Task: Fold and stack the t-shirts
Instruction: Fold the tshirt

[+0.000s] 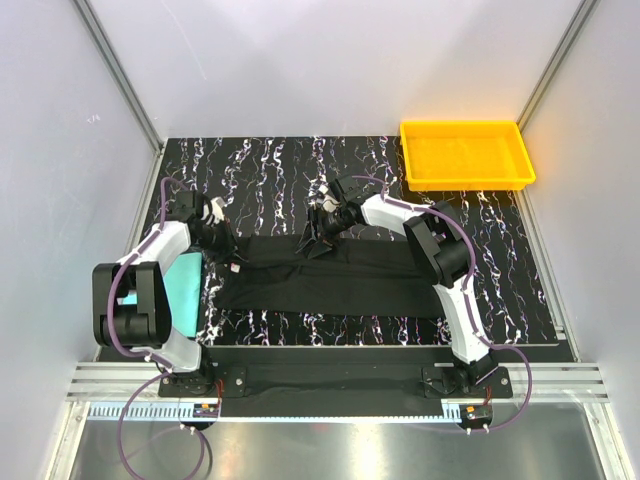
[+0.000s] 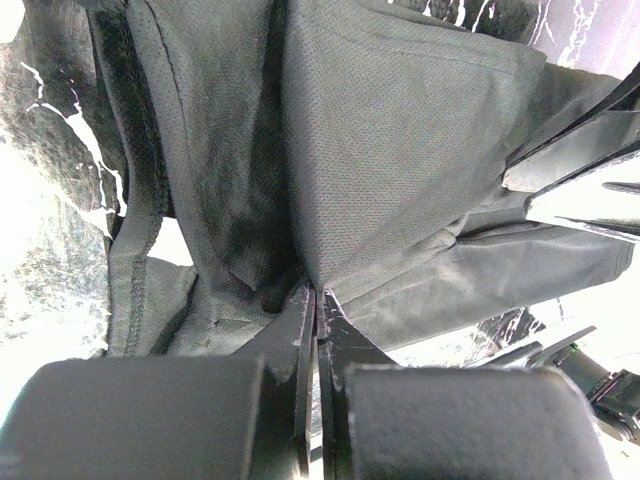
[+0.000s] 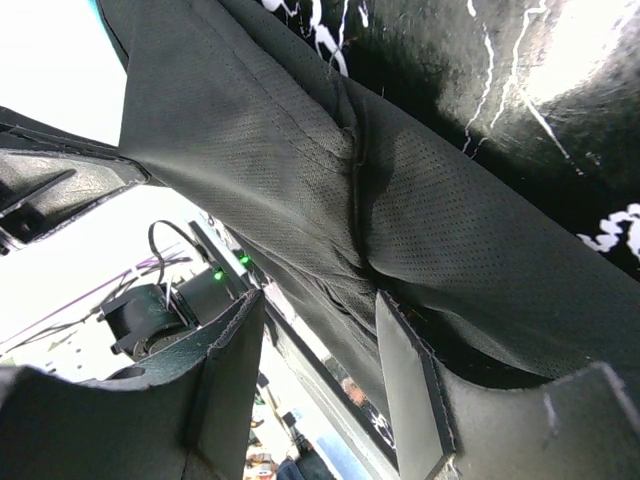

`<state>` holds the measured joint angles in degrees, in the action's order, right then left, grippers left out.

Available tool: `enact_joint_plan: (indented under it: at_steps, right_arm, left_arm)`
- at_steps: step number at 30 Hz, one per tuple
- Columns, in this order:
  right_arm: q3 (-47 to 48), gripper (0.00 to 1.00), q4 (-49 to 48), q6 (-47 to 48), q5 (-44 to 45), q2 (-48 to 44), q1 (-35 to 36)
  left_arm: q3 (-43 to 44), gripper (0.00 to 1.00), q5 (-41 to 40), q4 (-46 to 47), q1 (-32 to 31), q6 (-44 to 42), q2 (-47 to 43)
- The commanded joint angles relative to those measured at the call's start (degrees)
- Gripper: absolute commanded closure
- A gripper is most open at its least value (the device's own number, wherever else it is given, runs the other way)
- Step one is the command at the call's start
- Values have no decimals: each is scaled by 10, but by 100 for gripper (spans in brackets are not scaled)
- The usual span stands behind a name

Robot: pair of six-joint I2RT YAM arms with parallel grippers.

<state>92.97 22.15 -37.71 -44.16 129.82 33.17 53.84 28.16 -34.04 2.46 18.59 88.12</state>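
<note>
Sitting beyond black shirt (image 1: 330, 275): yellow tray (image 1: 468, 184)

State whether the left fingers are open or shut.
Shut: the left fingers meet tip to tip in the wrist view, pinching a fold of the black shirt.
</note>
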Motion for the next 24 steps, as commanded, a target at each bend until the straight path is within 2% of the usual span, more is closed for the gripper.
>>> enact_joint_plan:
  at_steps: [1, 9, 12, 18, 22, 23, 24]
  right_arm:
    - [19, 45, -5, 12, -21, -3, 3]
    - [14, 47, -6, 10, -43, -4, 7]
    - [14, 48, -7, 6, -55, -5, 7]
    - [-3, 48, -10, -6, -68, -21, 9]
    - [-25, 49, -13, -10, -72, -26, 14]
    - [-33, 48, -13, -10, -72, -25, 15]
    - [-36, 49, -14, -11, -71, -25, 15]
  left_arm:
    - [-2, 98, -7, 1, 4, -7, -28]
    - [-2, 98, -15, 4, 4, -3, -29]
    - [-10, 93, -24, 3, 5, 0, -34]
    - [-17, 91, -28, 4, 4, 0, -30]
    - [-16, 83, -29, 4, 4, 0, -31]
    - [-16, 74, -32, 4, 6, 0, -30]
    - [-16, 70, -32, 4, 7, 0, -31]
